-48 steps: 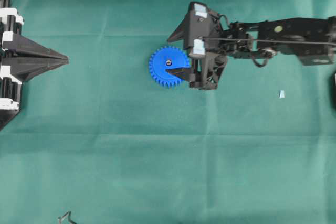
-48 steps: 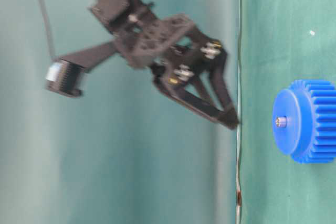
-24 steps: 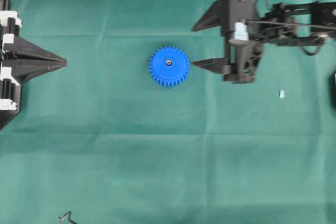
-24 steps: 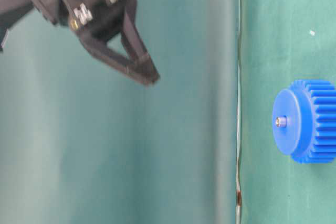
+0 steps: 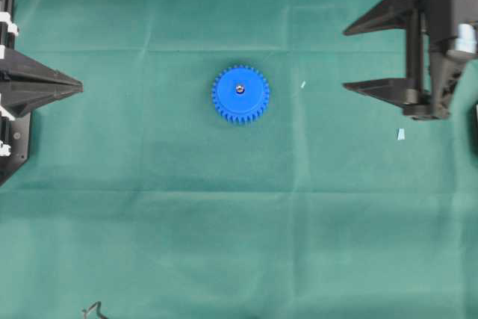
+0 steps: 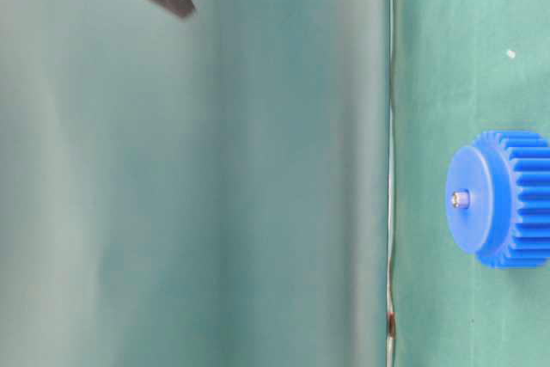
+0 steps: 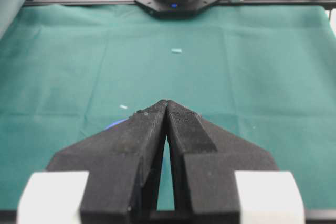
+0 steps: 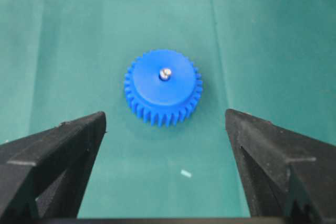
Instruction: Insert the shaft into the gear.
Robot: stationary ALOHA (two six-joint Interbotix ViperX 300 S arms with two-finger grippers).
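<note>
On our left, the left gripper (image 5: 78,85) rests at the table's edge, fingers pressed together. Mid-cloth lies the gear (image 5: 240,94), flat, with the shaft (image 5: 240,88) standing in its centre hole. We judge the gear rigid, light plastic, best taken by its toothed rim; the pin is small and slippery. Well apart to its right hangs the right gripper (image 5: 352,59), spread wide and empty.
</note>
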